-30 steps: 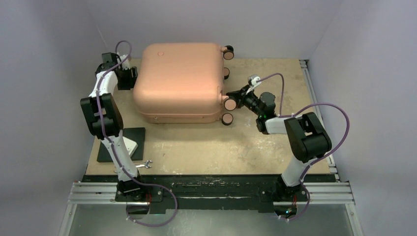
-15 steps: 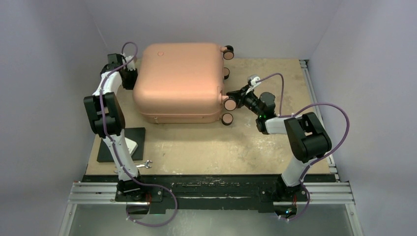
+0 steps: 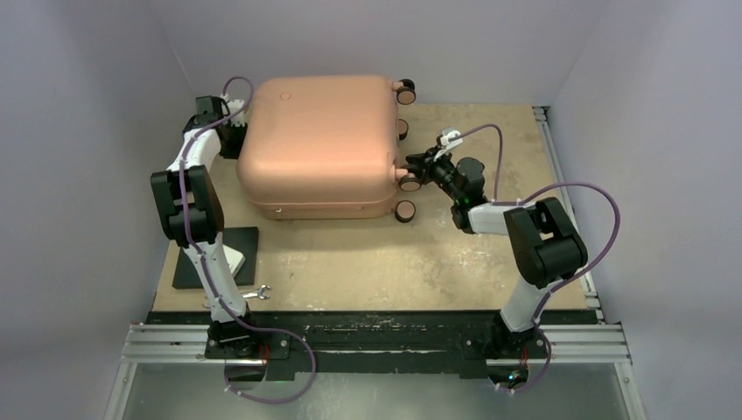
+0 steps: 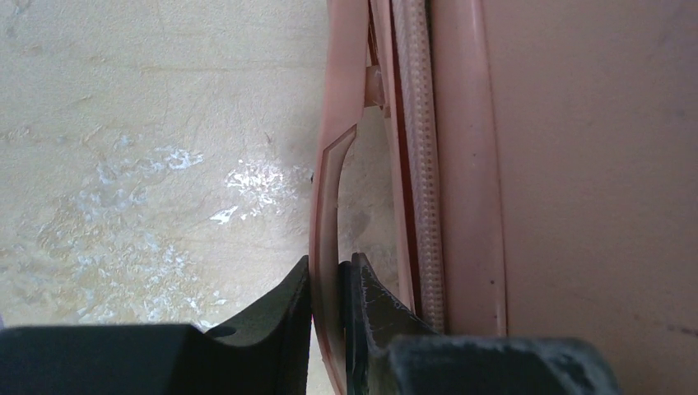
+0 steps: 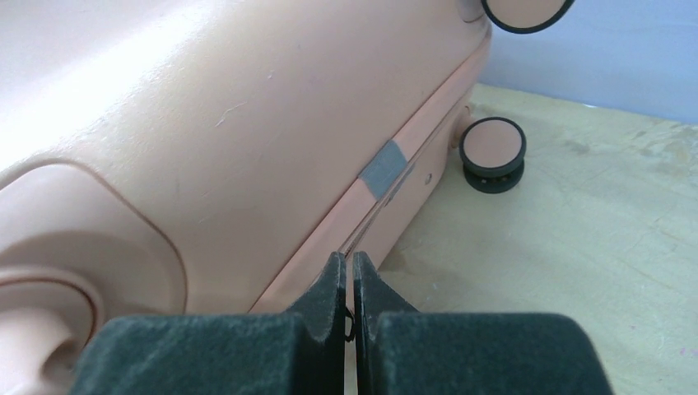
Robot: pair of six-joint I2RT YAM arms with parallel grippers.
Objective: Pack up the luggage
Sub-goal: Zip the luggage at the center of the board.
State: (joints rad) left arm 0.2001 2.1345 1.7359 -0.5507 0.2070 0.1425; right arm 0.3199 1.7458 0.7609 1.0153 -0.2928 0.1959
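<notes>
On table, luggage closed; left tool clamps handle, right tool pinched at seam.

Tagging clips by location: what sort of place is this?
Likely a robotics test cell: plain pale walls box in a scuffed wooden tabletop, a left arm and right arm stand on an aluminium rail, and a salmon-pink hard-shell suitcase lies there.

Soft, even overhead light keeps the top view bright across the pale wooden tabletop, with a thin shadow under the near edge of the salmon-pink hard-shell suitcase. In the right wrist view its shell washes out toward the top left corner. The left gripper and right gripper sit blurred and dark at the bottom edges.
</notes>
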